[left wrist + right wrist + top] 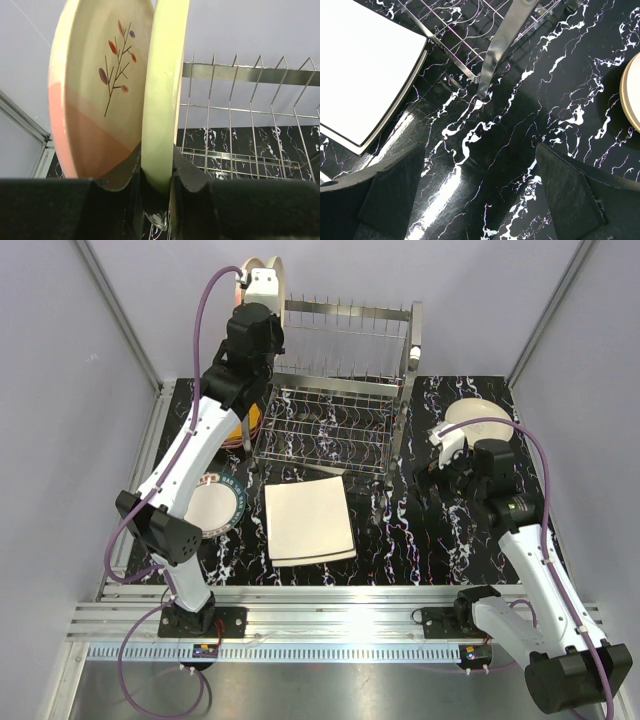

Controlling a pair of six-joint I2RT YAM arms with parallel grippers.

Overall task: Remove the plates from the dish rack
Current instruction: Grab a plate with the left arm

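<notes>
Pinching cream plate [162, 100] rim at dish rack [240, 72] left end, left gripper [156, 185] must lift next; right gripper [480, 190] spread.

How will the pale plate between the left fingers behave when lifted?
Pale plate looks glazed and rigid, so probably slippery in an edge-only pinch. Standing upright, it may swing or roll. The pink-and-cream plate sits close beside it; they might clink.

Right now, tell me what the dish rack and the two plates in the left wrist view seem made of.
Dish rack: metal wire, bright chrome-like finish with shiny reflections.
Cream plate: likely glazed ceramic, smooth glossy rim.
Pink-and-cream plate: likely glazed ceramic too, painted twig under a soft sheen.
</notes>
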